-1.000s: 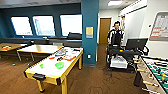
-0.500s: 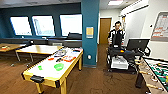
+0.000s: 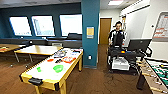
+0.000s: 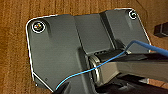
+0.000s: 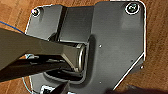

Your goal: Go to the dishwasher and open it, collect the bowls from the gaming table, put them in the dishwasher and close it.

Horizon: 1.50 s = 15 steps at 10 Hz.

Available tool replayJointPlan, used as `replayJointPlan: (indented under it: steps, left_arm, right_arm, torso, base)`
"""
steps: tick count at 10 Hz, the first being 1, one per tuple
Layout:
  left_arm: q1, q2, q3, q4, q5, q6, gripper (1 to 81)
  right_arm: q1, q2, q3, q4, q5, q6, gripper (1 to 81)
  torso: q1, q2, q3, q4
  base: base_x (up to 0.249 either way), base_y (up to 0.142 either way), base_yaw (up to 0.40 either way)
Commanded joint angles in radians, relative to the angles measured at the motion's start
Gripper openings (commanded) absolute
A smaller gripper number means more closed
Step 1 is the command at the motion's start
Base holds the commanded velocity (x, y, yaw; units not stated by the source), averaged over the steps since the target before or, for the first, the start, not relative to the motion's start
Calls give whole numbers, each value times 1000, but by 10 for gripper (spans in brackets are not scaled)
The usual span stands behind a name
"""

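The desk (image 3: pixel 47 78), the yellow-framed gaming table, stands nearest, ahead and to the left, and a green bowl (image 3: pixel 58 68) lies on its white top with smaller bright items around it. So I judge collecting is not yet begun, and loading and closing the dishwasher remain. Beyond, a person (image 3: pixel 117 37) stands behind a cart (image 3: pixel 122 62). The wrist views add brown floor (image 4: pixel 15 50) below the arms; neither end effector's opening can be told.
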Motion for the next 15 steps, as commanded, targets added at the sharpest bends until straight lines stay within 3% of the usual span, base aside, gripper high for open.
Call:
replayJointPlan:
  steps: [1, 11, 15]
  left_arm:
    - [-54, -4, 0, 4, 51, 9, 811]
    - [-52, -4, 0, 4, 51, 9, 811]
    - [-52, -4, 0, 4, 51, 9, 811]
  right_arm:
    - [48, 6, 7, -4, -47, -2, 811]
    - [46, 6, 5, -4, -47, -2, 811]
    - [45, 6, 5, -4, -47, -2, 811]
  torso:
    - [0, 0, 0, 0]
    - [0, 0, 0, 0]
    - [1, 0, 0, 0]
  base:
    - [85, 78, 0]
    - [88, 70, 0]
    - [0, 107, 0]
